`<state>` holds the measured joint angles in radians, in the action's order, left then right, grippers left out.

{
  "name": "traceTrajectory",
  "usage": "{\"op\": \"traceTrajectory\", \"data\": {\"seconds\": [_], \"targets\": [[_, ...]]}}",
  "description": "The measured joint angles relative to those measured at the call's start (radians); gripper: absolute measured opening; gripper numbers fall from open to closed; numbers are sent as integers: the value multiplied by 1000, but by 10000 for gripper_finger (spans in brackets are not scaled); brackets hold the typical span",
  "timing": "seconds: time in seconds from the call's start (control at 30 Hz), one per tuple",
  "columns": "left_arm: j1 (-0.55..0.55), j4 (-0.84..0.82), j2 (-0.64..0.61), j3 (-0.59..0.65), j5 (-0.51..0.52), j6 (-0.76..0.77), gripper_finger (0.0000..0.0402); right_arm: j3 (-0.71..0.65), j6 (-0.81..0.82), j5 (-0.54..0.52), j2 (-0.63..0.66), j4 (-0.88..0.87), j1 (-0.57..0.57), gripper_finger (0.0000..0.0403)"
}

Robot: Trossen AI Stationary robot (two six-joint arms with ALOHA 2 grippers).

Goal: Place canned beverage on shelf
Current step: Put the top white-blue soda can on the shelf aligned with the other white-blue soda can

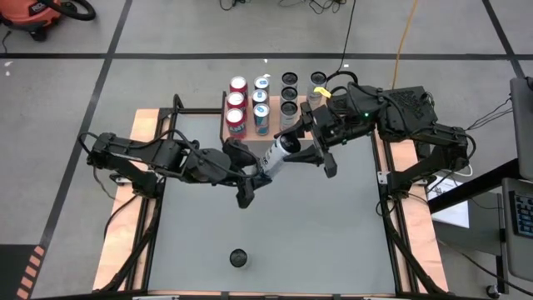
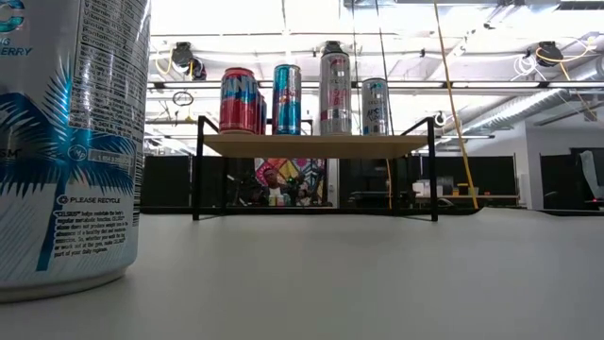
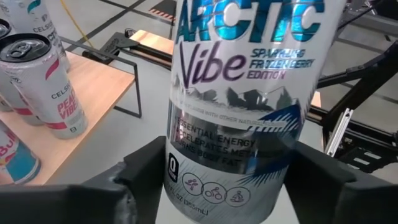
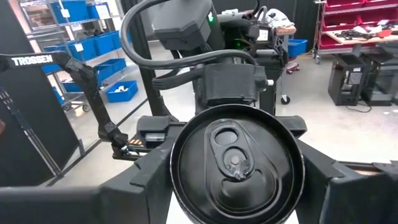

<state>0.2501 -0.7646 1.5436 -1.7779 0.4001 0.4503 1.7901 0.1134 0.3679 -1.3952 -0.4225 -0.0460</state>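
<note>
Lying tilted in mid-air over the grey counter point(image 1: 275, 225), the tall silver-and-blue beverage can with a black lid point(image 1: 276, 155) runs lengthwise between the two tools, its lid end toward the right arm and its base toward the left. The right tool point(image 1: 321, 146) has its fingers clamped across the can near the top; its wrist view looks straight onto the lid, with a dark finger pressed on either side. The left tool point(image 1: 252, 177) brackets the lower body of the can, a finger on each flank in its wrist view, but whether those fingers press the wall or merely stand beside it I cannot tell.

The low wooden-topped shelf on thin black legs point(image 1: 250, 133) stands just beyond the can, at the far edge of the counter, already carrying red, blue and pale cans in rows. The can's long axis points slantwise at the shelf's nearer right corner, so the right tool is the closer one. In my judgement the coming move turns on bringing that axis upright before the can is set on the bare part of the wood.
</note>
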Motion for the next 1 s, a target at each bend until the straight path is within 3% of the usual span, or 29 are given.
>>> {"op": "traceTrajectory", "data": {"seconds": [0.13, 0.3, 0.63, 0.83, 1.0], "targets": [[0, -3, 0, 0, -3, -4, 243, 0, 5, -2, 0, -14, 0, 208], [0, -4, 0, 0, -5, -2, 251, 0, 7, -2, 0, -21, 0, 220], [-2, 83, 2, 3, 59, 21, 254, 1, 223, -111, 17, -19, 2, 323], [-3, 130, 2, 3, 196, -2, 254, 0, 303, -332, 46, -13, 28, 372], [-3, 169, 2, 3, 317, -69, 254, 0, 349, -539, 63, -5, 37, 384]]}}
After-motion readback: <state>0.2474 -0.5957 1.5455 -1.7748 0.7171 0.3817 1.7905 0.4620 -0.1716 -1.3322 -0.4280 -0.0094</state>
